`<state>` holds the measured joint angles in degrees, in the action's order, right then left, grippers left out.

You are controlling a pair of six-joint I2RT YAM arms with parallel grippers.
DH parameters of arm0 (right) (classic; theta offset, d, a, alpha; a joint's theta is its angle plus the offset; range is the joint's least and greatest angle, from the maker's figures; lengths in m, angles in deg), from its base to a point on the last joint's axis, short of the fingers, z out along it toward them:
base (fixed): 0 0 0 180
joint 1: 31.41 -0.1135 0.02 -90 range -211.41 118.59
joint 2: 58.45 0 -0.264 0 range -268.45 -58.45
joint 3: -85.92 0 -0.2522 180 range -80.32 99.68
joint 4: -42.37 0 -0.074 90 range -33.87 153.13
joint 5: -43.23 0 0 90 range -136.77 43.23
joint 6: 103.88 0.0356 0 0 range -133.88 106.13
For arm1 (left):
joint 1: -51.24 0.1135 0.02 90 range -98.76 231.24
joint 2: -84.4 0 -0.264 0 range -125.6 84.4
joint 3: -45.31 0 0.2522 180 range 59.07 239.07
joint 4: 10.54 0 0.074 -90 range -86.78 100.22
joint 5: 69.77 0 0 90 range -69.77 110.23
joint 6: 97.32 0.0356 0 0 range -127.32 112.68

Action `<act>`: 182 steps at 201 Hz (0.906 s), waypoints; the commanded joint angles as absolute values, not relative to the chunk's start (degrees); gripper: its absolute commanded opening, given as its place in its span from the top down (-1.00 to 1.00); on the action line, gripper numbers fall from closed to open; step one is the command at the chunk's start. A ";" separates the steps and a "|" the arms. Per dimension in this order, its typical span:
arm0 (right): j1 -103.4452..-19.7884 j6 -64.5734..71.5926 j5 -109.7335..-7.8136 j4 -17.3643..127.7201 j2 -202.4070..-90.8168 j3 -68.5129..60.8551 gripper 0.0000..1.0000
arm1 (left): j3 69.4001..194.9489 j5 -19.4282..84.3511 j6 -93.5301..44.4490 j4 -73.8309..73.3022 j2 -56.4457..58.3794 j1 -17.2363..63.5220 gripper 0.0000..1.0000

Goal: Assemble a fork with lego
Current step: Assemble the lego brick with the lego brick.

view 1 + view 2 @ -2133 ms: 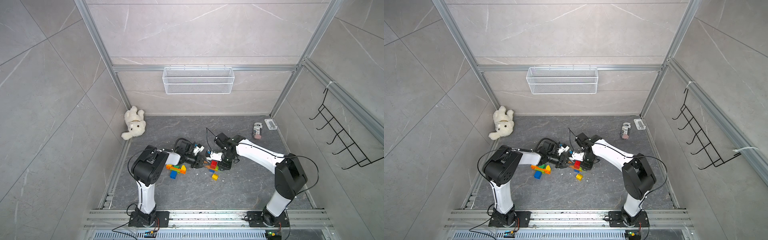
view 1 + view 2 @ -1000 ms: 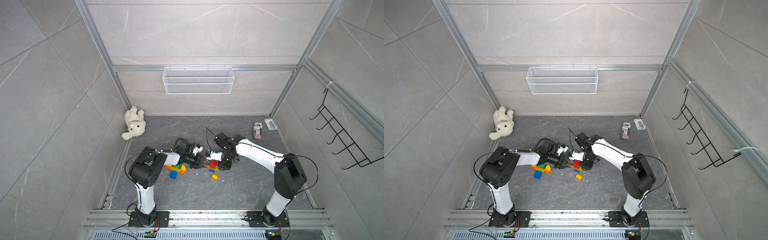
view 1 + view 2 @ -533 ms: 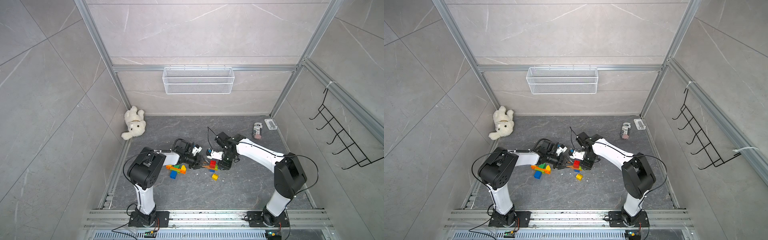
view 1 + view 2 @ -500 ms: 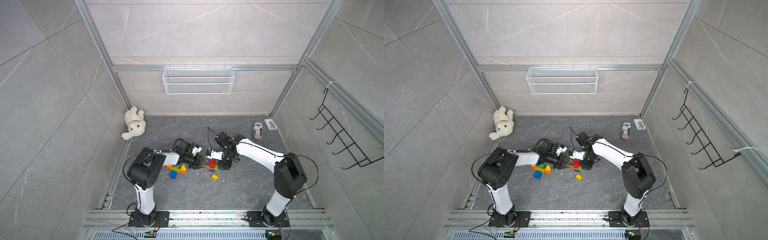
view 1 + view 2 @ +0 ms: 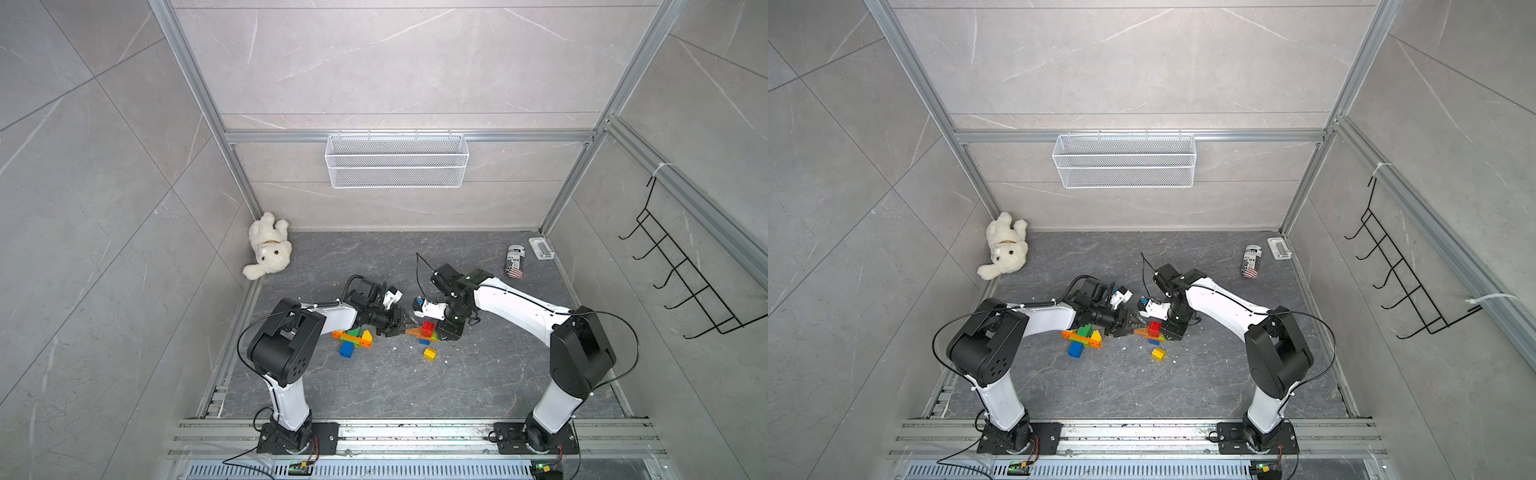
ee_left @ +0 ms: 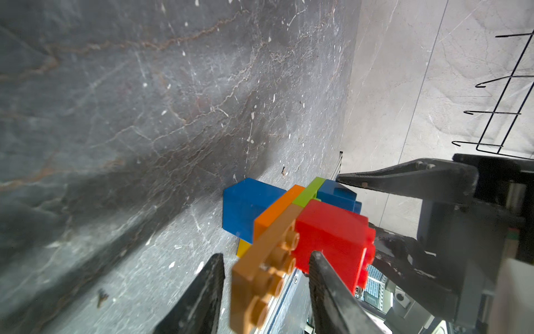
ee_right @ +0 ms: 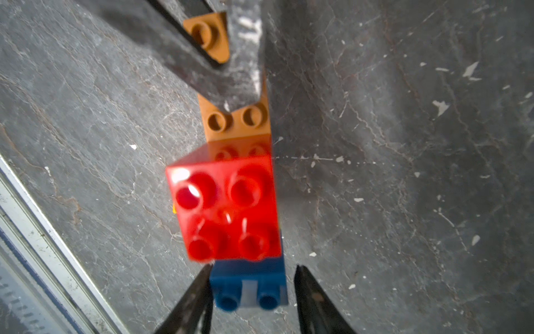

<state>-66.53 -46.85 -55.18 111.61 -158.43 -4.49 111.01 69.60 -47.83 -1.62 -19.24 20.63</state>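
A small lego assembly lies on the floor between both arms: a brown plate (image 6: 260,277) carrying a red brick (image 7: 228,208), with blue bricks (image 7: 248,277), lime and orange under it. My left gripper (image 6: 267,256) straddles the plate's end, open, with a gap on each side. My right gripper (image 7: 253,270) straddles the blue brick at the other end, open, with a gap on one side. In both top views the red brick (image 5: 428,326) (image 5: 1155,327) sits between the left gripper (image 5: 405,322) and the right gripper (image 5: 444,332). A second lego cluster (image 5: 353,336) and a loose yellow brick (image 5: 430,353) lie nearby.
A teddy bear (image 5: 268,249) lies in the back left corner. A can (image 5: 515,261) lies on its side at the back right. A wire basket (image 5: 397,166) hangs on the back wall and a black hook rack (image 5: 685,282) on the right wall.
Both grippers' jaws have spread apart around the assembly. The arms have hardly shifted, and the assembly stays on the floor between them.
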 commanded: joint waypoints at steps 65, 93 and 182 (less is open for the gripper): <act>-65.17 -42.52 -56.17 111.67 -151.66 -3.64 -0.10 | 109.86 65.61 -46.48 3.34 -13.25 22.33 -0.14; -64.92 -35.39 -55.51 112.02 -148.90 -3.04 -0.10 | 108.40 62.48 -43.61 9.75 -6.25 24.72 -0.16; -73.83 11.04 -59.61 98.56 -126.12 -24.67 -0.11 | 99.15 55.97 -40.32 19.21 11.03 24.64 -0.16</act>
<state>-68.98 -7.37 -58.63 104.77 -129.71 -18.82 101.13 56.88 -41.49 17.02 7.43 25.09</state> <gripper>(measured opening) 0.563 0.582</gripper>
